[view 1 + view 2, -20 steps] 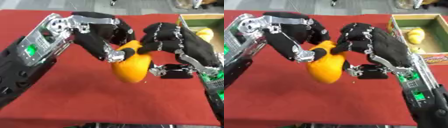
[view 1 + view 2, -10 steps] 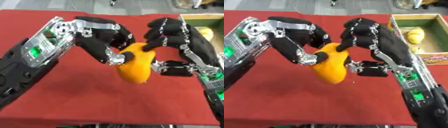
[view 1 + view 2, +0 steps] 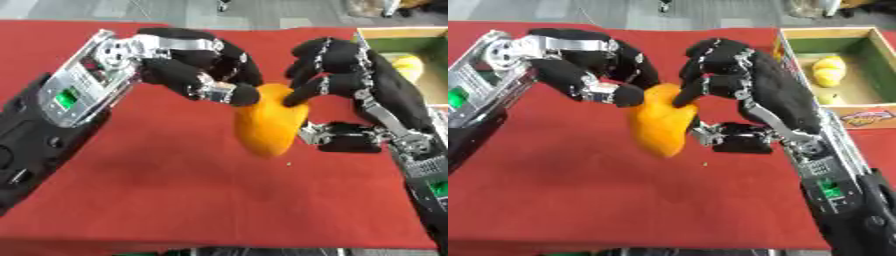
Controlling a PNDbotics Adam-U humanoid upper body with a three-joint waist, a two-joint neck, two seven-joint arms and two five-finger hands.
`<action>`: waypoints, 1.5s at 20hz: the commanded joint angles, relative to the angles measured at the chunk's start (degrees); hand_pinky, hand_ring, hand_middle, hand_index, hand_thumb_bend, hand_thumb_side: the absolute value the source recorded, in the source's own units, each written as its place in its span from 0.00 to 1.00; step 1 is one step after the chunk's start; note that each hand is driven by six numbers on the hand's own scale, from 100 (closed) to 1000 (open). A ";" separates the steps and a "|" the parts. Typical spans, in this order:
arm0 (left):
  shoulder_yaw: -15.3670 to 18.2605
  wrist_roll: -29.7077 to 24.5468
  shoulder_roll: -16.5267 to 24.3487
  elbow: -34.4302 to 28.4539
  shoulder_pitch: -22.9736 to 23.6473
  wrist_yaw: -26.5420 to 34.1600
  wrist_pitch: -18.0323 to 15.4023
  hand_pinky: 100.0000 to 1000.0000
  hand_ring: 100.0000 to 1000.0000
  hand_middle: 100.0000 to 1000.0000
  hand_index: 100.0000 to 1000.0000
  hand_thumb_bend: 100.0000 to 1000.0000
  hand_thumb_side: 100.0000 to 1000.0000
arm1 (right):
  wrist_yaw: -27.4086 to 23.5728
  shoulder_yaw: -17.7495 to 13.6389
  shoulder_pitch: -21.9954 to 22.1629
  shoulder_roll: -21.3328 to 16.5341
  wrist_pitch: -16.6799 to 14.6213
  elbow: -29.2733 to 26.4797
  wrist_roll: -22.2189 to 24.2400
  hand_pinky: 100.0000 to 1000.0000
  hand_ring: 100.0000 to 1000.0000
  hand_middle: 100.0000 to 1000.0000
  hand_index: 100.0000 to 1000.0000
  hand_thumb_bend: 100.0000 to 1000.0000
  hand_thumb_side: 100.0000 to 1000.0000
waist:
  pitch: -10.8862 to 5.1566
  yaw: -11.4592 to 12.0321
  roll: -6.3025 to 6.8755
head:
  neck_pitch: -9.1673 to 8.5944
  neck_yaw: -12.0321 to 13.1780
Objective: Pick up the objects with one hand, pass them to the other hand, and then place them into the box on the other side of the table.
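Mid-handover above the red table (image 3: 131, 200): orange mango-shaped fruit (image 3: 265, 125) hanging in the air at centre, narrow end up, broad belly down, clear of the cloth. Left hand (image 3: 197, 70) at 10 o'clock of the fruit, fingers curled, thumb lifting off its upper shoulder. Right hand (image 3: 745, 87) at 2 o'clock, fingers curled over the top and far flank, thumb tucked against the lower right side, so only this hand still closed on the piece. Looks smooth-skinned and rounded, probably slippery under hard fingertips; likely light if a plastic replica, heavier and slightly yielding if real, impossible to tell which. Skin apparently unmarked. Best held across the widest part of the belly, fingers on one flank and thumb opposite, rather than at the tapering top where it could squirt out. Cardboard box (image 3: 866, 92) at 2 o'clock of the table, already holding a yellow fruit (image 3: 830, 70), well apart from the handover.
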 commanded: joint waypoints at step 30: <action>30.09 27.66 -7.25 -9.88 32.39 1.93 -5.32 0.87 0.68 0.58 0.71 0.33 0.64 | -8.82 -17.48 -11.12 -27.71 18.18 28.85 -11.05 0.72 0.57 0.43 0.18 0.00 0.25 | -1.76 4.70 0.05 | -0.14 -17.38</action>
